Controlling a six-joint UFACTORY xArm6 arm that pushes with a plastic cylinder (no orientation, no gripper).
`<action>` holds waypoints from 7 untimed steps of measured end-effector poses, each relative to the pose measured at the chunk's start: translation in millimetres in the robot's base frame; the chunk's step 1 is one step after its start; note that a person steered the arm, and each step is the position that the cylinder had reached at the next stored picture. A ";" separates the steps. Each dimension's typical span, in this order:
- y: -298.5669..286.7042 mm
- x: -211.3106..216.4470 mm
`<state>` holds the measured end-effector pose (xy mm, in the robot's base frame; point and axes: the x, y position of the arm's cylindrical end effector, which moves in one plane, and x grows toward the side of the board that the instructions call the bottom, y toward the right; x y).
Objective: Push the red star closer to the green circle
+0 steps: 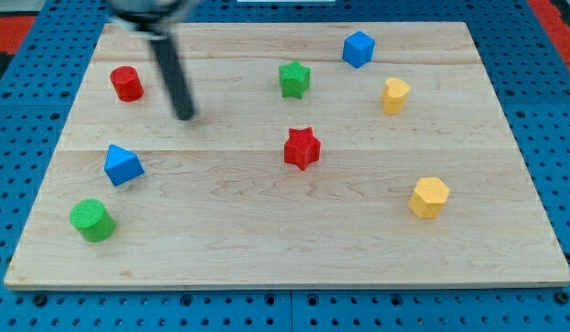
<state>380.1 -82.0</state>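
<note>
The red star lies near the middle of the wooden board. The green circle sits near the board's bottom left corner, far from the star. My tip is on the board at the upper left, well to the left of the red star and above the green circle, touching no block. The dark rod rises from it toward the view's top.
A red cylinder is left of my tip. A blue triangle-like block lies above the green circle. A green star, a blue block, and two yellow blocks lie to the right.
</note>
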 end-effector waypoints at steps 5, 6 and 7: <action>32.8 119.7; 23.4 94.4; -25.0 116.5</action>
<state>496.6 -107.0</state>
